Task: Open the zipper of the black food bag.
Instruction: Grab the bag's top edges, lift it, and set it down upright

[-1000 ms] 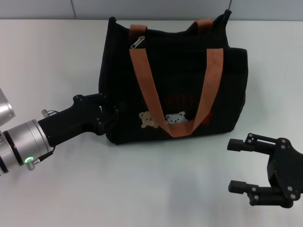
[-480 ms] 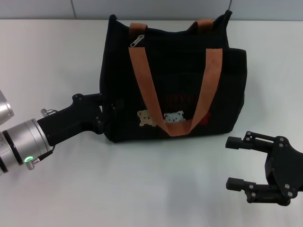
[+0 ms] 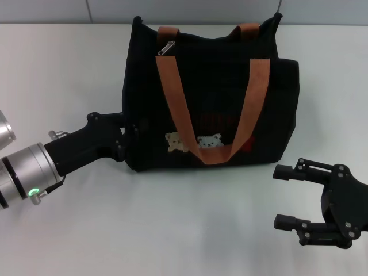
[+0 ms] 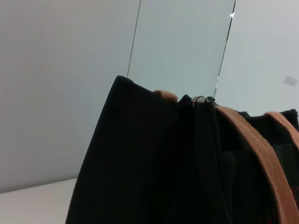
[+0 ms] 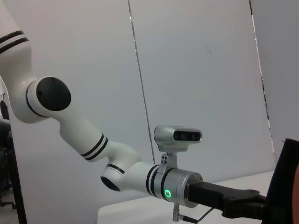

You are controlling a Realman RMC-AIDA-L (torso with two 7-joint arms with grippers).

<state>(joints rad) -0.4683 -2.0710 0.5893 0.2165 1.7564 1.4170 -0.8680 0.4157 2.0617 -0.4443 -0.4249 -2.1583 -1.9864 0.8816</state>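
The black food bag [image 3: 213, 86] stands upright mid-table, with brown-orange handles and a bear patch on its near side. Its zipper runs along the top seam, and the silver pull tab [image 3: 166, 48] lies at the bag's left end, also visible in the left wrist view [image 4: 199, 99]. My left gripper [image 3: 129, 140] is pressed against the bag's lower left corner and appears shut on the fabric there; its fingertips blend into the black cloth. My right gripper [image 3: 280, 196] hovers open over the table in front of the bag's right end, touching nothing.
The white table [image 3: 172, 230] stretches around the bag, with a grey wall behind it. The front handle strap [image 3: 172, 92] drapes down the bag's near face. In the right wrist view my left arm [image 5: 140, 179] reaches toward the bag's edge [image 5: 288, 186].
The bag has stayed almost in place together with my left gripper. My right gripper has drifted a little to the left.
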